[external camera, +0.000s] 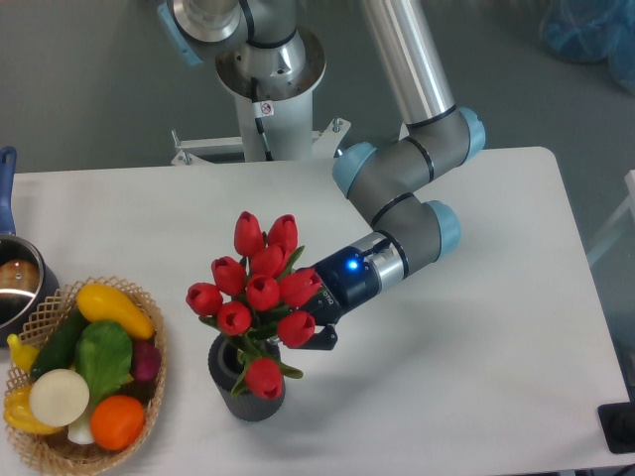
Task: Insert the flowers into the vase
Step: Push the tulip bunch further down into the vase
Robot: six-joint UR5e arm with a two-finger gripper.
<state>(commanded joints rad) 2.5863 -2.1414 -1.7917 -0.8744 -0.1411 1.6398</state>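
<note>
The bunch of red tulips (260, 290) stands over the dark grey ribbed vase (245, 383), stems running down into its round mouth; one bud droops over the front rim and covers part of the opening; how deep the stems reach cannot be told, as blooms and leaves screen the inside. The vase sits upright on the white table (476, 397), near the front edge, left of centre.

The gripper (303, 332) comes in from the right, roughly level toward the bunch; its dark fingers are buried behind the lower right blooms, at stem level just above the vase mouth; whether they are clamped on the stems or parted cannot be told, since the buds hide the tips. A blue light shows on the wrist housing.

A woven wicker basket (149, 327) of vegetables stands near the vase's left, apart from it; it holds a yellow squash, a green leafy piece, a white onion, an orange fruit and a dark cucumber. A metal pot (15, 283) with a blue handle sits at the left edge, behind the basket. The arm's base column (266, 99) rises behind the table.
</note>
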